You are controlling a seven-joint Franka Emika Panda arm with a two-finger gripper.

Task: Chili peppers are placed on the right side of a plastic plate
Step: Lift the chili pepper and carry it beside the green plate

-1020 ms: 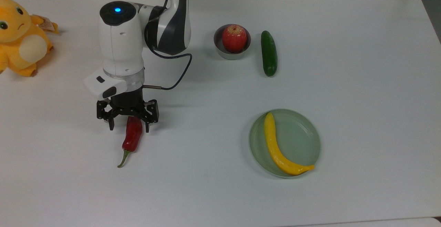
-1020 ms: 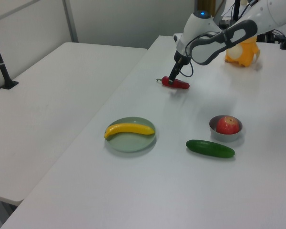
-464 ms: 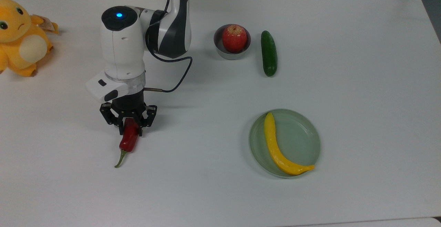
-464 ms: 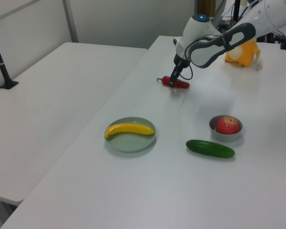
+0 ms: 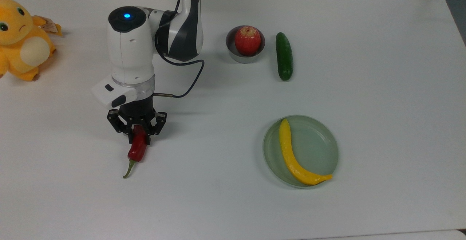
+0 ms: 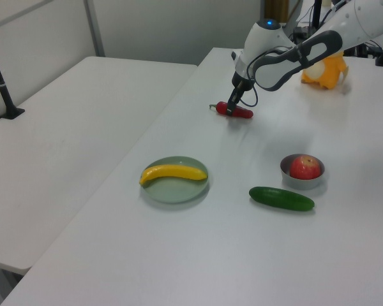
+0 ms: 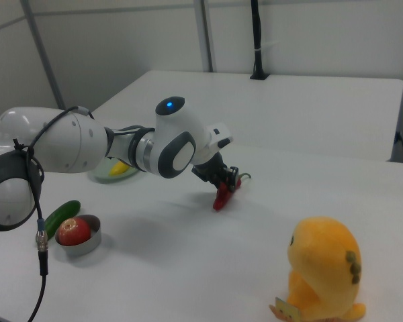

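since a second ago the gripper (image 5: 137,135) has drawn its fingers in from a wide spread and now pinches the blunt end of the chili peppers (image 5: 137,148); between the half-second mark and now almost nothing has shifted.

nearest the top view's lower edge lies one plastic plate (image 5: 320,143), pale green, carrying one yellow banana-shaped fruit (image 5: 293,158) along its left and lower sides in the top view, the fruit's tip reaching the rim. the plate's upper right is bare.

level with it, well apart toward the top view's left, is the single chili, dark red, its green stem curling toward the lower edge. in the right view it lies on the tabletop between the gripper's fingers. in the left view the chili (image 6: 236,112) sits below the gripper (image 6: 232,107).

farther back stand one grey bowl (image 5: 233,52) holding one red apple (image 5: 247,40), and just beside it, not touching, one dark green cucumber (image 5: 284,56). at the far left corner in the top view sits one orange plush toy (image 5: 23,39).

nothing lies between the chili and the plate; the stretch of white tabletop there is open. wide bare margins run along the top view's lower and right edges. the arm's white body (image 5: 129,47) and a looping cable (image 5: 189,83) stand behind the gripper.
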